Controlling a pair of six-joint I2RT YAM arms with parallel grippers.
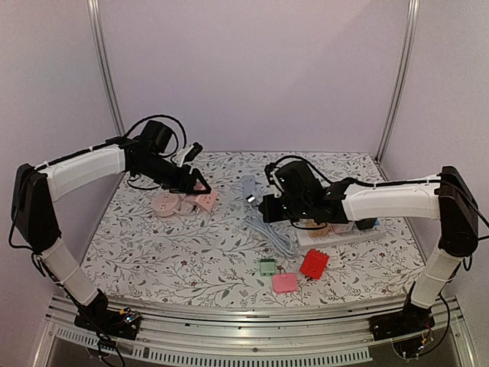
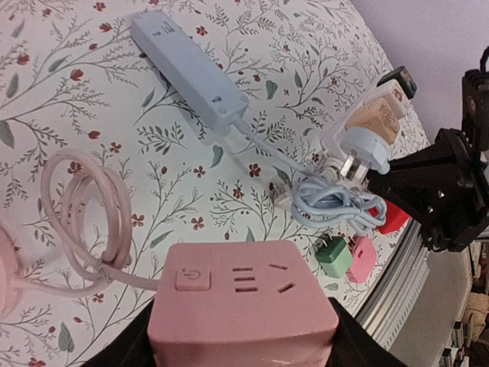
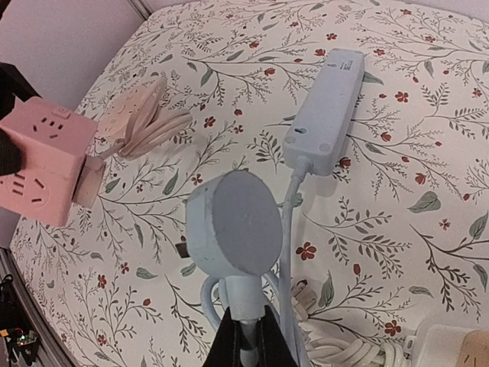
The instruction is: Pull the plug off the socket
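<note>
Socket: the pink cube-shaped plastic socket block [image 2: 243, 306] is held up off the flower-printed tablecloth [image 1: 176, 252] at the far left, and the slotted faces that show are bare.
Left claw: the left gripper [image 2: 243, 342] pinches the block, with a dark finger on each of its flanks.
Plug: the pale blue round plastic plug [image 3: 233, 222] hangs in the air near the middle of the table, well apart from the block. A metal pin shows at its edge, so I judge it free of any slot.
Right claw: the right gripper [image 3: 244, 340] is pressed together on the plug's neck, where the cord leaves it.
Cord: the pale blue cable [image 2: 328, 200] lies in loose coils on the cloth and runs to the blue-grey plastic power strip [image 3: 325, 111], which lies flat farther back.
Stage: the pull looks done. What seems left is to set the two down.
Doing it well: hold the block level. Watch the cable's slack so the strip is not dragged. Lower the plug onto bare cloth clear of the coils, and let go only once it rests.
Risk: the hold on the neck is narrow, so the plug may swivel. The block's looped pink cord [image 2: 84, 206] could snag if the block is swung.
</note>
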